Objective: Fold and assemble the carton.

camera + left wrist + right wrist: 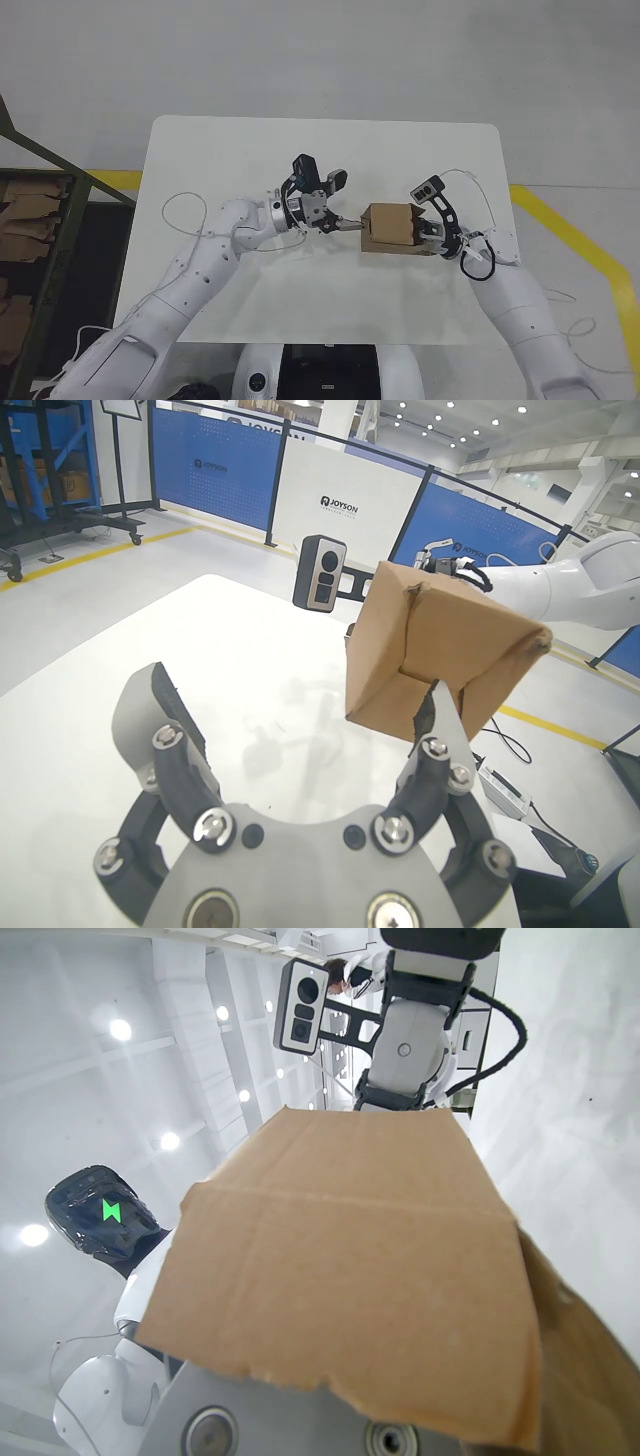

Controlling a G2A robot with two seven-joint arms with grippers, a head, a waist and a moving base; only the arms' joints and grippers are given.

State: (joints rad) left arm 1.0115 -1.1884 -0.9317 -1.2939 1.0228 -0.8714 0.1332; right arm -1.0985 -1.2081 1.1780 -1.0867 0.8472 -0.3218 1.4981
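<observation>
The carton point(350, 1253) looked to me like plain brown cardboard, matt and slightly fibrous. It had a ragged, torn edge nearest the right wrist camera and soft creases across its panel. The table point(300, 150) was white and smooth, with a faint sheen that caught dim reflections. On the left gripper point(299, 677) I saw bare brushed-metal fingers point(452, 720), black ribbed rubbery pads point(177, 710), matt black plastic links point(175, 770) and shiny steel screws point(212, 825). The right arm's shell point(575, 585) read as glossy white plastic.
</observation>
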